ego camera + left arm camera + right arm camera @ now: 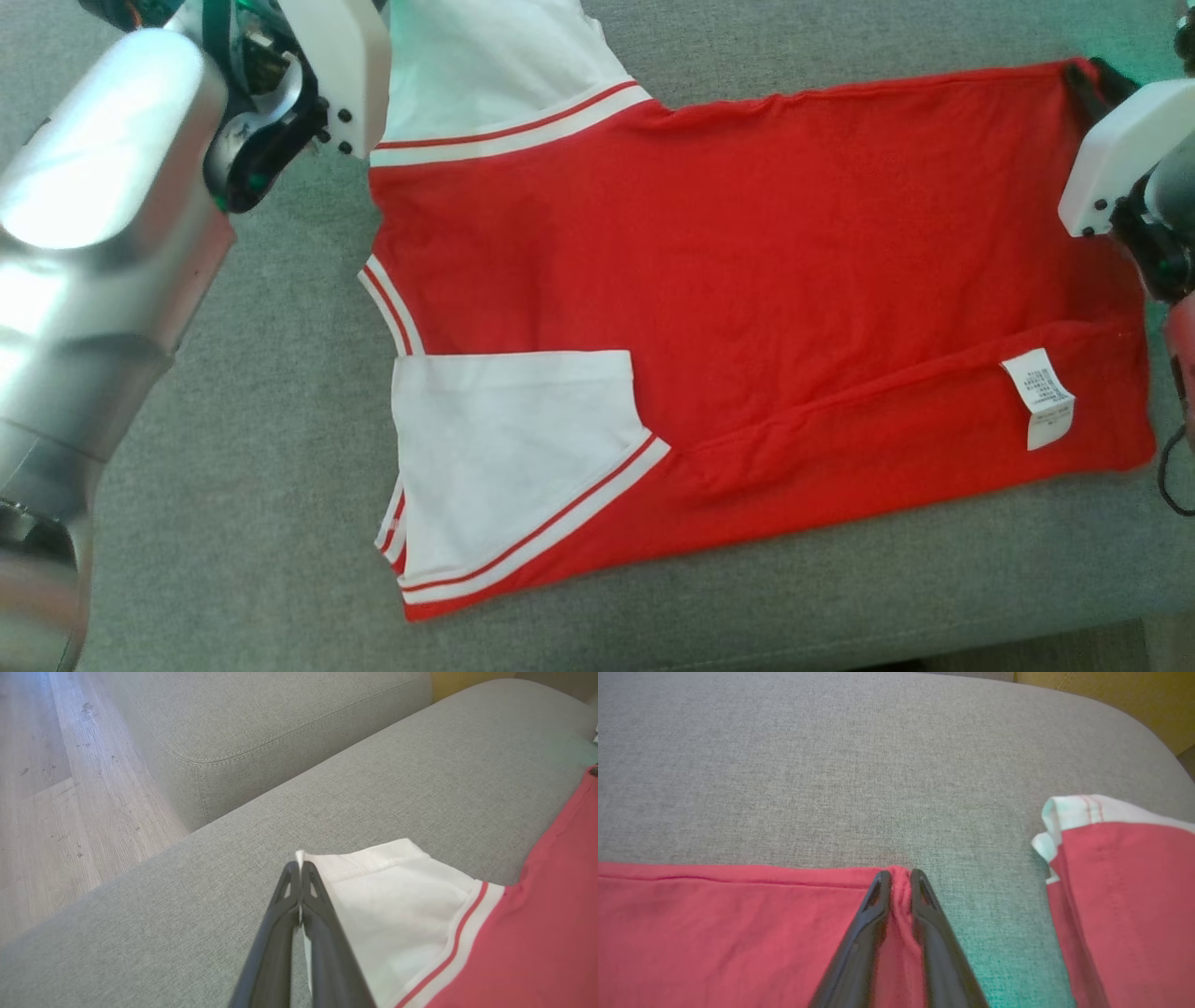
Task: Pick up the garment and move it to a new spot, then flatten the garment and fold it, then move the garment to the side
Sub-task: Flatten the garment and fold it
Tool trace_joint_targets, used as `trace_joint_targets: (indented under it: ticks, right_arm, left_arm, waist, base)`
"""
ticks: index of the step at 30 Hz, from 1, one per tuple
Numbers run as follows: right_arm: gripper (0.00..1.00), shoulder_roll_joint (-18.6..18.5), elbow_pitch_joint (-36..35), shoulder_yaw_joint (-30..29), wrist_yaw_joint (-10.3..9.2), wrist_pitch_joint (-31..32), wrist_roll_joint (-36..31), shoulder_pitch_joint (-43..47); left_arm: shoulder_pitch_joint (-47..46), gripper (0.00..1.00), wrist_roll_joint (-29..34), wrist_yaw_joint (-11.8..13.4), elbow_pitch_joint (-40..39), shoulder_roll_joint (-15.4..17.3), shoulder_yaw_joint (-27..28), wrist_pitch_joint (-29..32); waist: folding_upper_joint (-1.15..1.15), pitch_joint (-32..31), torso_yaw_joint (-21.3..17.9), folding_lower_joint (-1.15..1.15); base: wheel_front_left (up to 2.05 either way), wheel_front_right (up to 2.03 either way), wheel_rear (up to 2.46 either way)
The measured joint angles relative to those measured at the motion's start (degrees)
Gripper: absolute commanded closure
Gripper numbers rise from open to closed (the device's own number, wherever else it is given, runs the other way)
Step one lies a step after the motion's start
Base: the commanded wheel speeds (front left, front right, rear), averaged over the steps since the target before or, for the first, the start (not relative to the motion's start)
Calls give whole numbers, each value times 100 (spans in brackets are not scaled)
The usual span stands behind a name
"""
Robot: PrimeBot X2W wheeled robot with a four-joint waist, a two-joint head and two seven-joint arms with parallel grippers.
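Lying flat, head view: red garment point(747, 280) spread over the grey sofa cushion point(233, 420), covering the middle out to 3 o'clock.
Sleeves: 2 white ones. The lower sleeve point(513, 448) at 7 o'clock is folded in over the red body, and the upper sleeve point(485, 65) sticks out at 12 o'clock.
Care label point(1041, 397): small and white, at 4 o'clock on a turned-over strip of red.
Left arm point(103, 233): big silver thing at 9 o'clock, with its wrist just beside the upper sleeve.
Right gripper point(1085, 82): at 2 o'clock, dark fingers on the garment's far corner.
Left wrist view, left gripper point(299, 868): the 2 fingers are pressed together and clamped on the white sleeve's hem corner, with a sliver of white cloth showing between them.
Surroundings: wood floor point(46, 788) at 9 to 11 o'clock, second cushion point(280, 718) at 12 o'clock.
Right wrist view, claw: fingers nearly together with the red edge bunched up between them, so it's pinching the garment.
Extra fold point(1120, 882): red with white trim at 3 o'clock, apart from the pinched edge, with bare cushion between them.
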Motion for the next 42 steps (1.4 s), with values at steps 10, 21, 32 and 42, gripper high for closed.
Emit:
trace_joint_targets:
  ticks: [10, 21, 32, 42]
  right_arm:
    - [100, 1, 75, -16, 1, -121, 100, 0]
    - [100, 10, 145, -516, 0, -746, 162, -121]
    - [100, -51, 111, -688, 1, -1027, 231, -107]
    - [100, -297, -369, -823, 1, -1131, 725, 1001]
  left_arm:
    - [-38, 100, -36, 0, 141, 0, -83, -388]
    - [-437, 100, 125, -1, 544, -90, -94, -1113]
    - [-416, 100, -657, 0, 358, -210, -99, -1290]
    - [766, 100, -1114, 9, -877, 468, -280, -1538]
  waist:
    - [0, -63, 7, 0]
    - [0, -318, 55, 0]
    - [0, -598, 233, -1]
    - [0, -930, 459, -1]
  base:
    - [0, 0, 0]
    - [0, 0, 0]
    - [0, 0, 0]
    - [0, 0, 0]
